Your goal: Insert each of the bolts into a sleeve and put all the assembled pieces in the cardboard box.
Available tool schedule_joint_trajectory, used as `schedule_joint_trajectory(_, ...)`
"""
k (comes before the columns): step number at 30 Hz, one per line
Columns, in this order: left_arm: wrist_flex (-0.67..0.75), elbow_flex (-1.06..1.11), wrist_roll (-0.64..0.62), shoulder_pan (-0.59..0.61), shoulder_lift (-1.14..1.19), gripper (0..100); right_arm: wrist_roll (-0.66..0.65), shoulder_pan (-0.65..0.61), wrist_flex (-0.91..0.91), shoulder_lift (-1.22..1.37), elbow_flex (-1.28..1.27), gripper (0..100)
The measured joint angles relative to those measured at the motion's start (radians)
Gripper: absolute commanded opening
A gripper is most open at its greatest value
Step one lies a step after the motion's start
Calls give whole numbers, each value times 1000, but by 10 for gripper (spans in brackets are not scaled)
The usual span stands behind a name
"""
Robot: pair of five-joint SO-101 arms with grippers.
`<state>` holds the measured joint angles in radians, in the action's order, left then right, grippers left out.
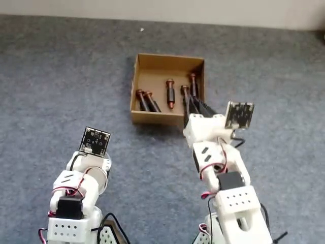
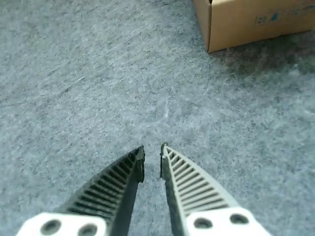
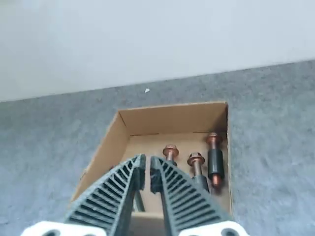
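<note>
Grey carpeted table (image 1: 61,76); cardboard box (image 1: 152,118) rests on it; a white speck (image 1: 141,30) beyond.

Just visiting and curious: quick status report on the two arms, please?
Left gripper shut, empty, over grey carpet. Right gripper shut, empty, above brown cardboard box. Five copper-coloured bolts in black sleeves lie inside. Nothing in the way.

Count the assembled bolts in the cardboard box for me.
5 in the cardboard box: a pair of bolts at left, one in the middle, two at right. The right gripper may hide more.
</note>
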<state>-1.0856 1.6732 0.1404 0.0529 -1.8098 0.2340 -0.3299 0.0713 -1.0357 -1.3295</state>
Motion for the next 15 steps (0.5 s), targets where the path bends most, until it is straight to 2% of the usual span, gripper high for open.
schedule_joint_trajectory(5, 0, 0, 0, 0, 0, 74, -55, 0, 143, -178, -104, 5)
schedule_joint_trajectory(15, 0, 0, 0, 0, 0, 74, -64, 31, 482, -540, -264, 5)
